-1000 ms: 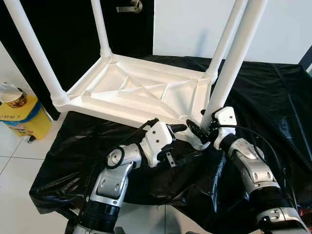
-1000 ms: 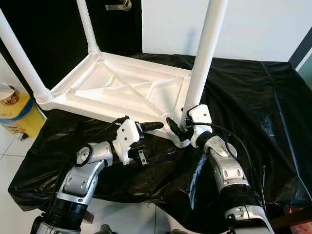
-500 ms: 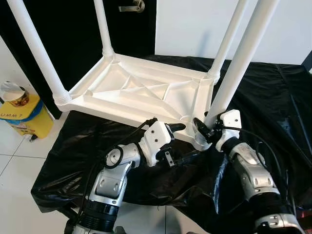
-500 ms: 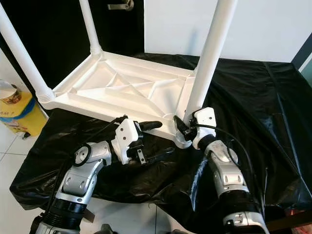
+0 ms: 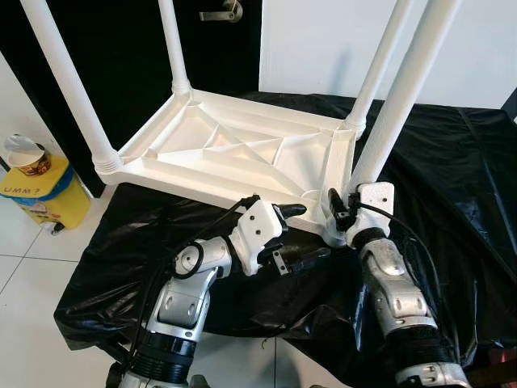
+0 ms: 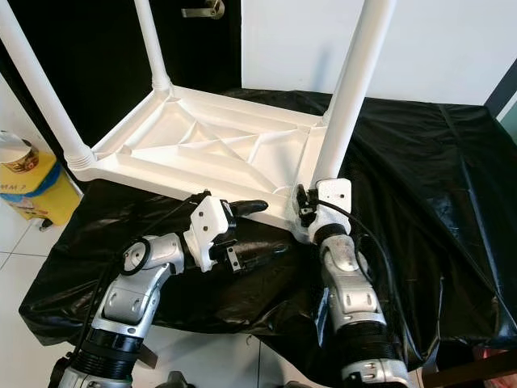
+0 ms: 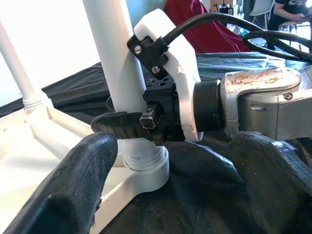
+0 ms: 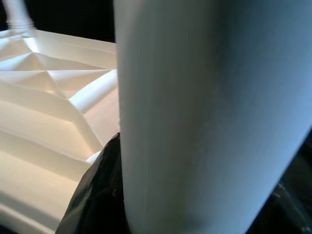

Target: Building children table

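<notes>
A white plastic children's table [image 5: 234, 149] lies upside down on a black sheet [image 5: 452, 186], with its legs pointing up. My right gripper [image 5: 339, 212] is shut on the near right leg [image 5: 400, 97] just above its socket at the table's corner. The left wrist view shows that gripper's black finger [image 7: 122, 124] pressed against the leg [image 7: 114, 68]. My left gripper [image 5: 311, 232] is open beside the same corner. Its upper finger [image 5: 287, 210] lies by the table's front rim and its lower finger [image 5: 311, 257] rests over the sheet. The right wrist view has the leg [image 8: 204, 117] close up beside the ribbed underside [image 8: 48, 97].
A yellow bin [image 5: 36, 194] with a cup on it stands on the tiled floor at the left. A black door [image 5: 121, 48] with a handle [image 5: 222, 12] and a white wall are behind the table. A seated person [image 7: 292, 7] is far off in the left wrist view.
My right forearm has swung to the left beneath the leg and its wrist has turned around the leg's base, staying shut on it. The left gripper has hardly moved.
</notes>
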`<state>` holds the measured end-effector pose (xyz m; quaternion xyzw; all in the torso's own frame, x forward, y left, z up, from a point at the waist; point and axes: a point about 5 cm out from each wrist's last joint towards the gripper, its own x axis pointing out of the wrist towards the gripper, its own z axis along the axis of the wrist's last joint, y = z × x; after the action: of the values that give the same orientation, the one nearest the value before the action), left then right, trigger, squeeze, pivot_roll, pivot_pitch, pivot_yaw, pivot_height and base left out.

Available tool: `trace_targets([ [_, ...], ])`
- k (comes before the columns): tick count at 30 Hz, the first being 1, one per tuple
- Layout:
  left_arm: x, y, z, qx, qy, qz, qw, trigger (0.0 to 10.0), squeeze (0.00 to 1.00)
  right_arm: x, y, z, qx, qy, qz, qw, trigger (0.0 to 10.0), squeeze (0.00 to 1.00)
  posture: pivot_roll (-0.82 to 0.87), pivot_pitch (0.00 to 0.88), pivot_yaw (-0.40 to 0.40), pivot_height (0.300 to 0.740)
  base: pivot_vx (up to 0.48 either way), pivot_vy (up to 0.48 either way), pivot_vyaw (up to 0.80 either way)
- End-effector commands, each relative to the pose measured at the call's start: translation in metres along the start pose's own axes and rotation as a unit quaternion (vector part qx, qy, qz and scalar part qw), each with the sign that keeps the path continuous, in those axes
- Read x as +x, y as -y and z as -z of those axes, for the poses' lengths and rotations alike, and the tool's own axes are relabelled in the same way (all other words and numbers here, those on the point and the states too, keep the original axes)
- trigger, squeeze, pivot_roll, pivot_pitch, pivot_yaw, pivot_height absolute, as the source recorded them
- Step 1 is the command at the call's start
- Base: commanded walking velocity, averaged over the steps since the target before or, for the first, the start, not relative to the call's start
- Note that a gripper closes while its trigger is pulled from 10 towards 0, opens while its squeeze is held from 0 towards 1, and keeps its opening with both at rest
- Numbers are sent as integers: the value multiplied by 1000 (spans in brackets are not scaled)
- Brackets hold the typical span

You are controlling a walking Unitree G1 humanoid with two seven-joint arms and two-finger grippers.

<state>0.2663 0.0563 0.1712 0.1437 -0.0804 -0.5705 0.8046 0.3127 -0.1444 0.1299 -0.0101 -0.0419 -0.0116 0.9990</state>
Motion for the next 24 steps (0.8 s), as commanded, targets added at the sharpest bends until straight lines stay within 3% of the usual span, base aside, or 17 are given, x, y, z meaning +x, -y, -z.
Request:
trace_targets([
  [1,0,-9,2,3,-5,-80,997,10000,0,-6,12,17,-14,-45,51,998,10000,0,13,17,-48,740,0,0,0],
  [10,0,-9,2,4,-5,-81,997,10000,0,-8,-4,17,10,-50,81,995,10000,0,18,7,-50,740,0,0,0],
  [24,-1,-9,3,3,-4,-84,996,10000,0,-11,-8,17,12,-49,87,995,10000,0,18,2,-55,740,0,0,0],
])
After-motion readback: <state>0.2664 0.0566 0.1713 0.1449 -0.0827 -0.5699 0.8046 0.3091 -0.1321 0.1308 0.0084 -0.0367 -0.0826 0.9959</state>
